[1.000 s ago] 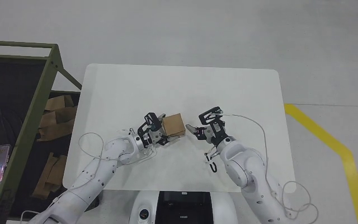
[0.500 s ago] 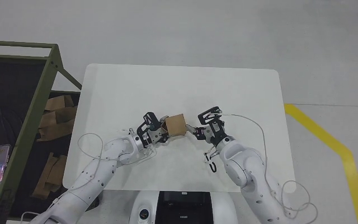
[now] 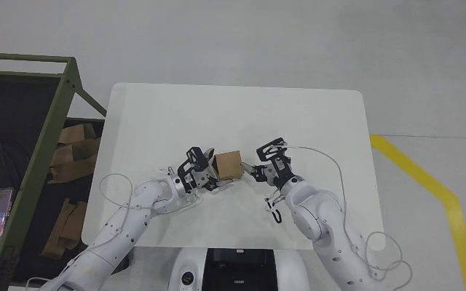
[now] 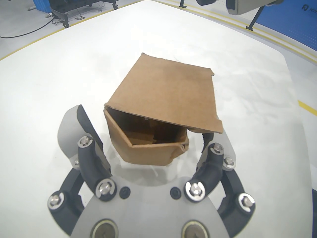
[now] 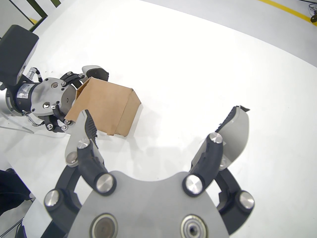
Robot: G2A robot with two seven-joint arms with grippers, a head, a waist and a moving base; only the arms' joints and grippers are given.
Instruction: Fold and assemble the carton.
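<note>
Sitting midway on the white bench, grey floor around, one carton lies between two spread pincers: left gripper straddling its open end, right gripper empty.

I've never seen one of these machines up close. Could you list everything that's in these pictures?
carton: one, brown, mid-table between the two grippers, top flap half raised.
table: one, white, under the carton.
frame: one, green, beside the table on the robot's left.
cardboard pieces: several, brown, inside the frame.
floor line: one, yellow, on the grey floor to the robot's right.
left gripper: one, grey and black, open around the carton's open end.
right gripper: one, grey and black, open, at the carton's closed side.
</note>
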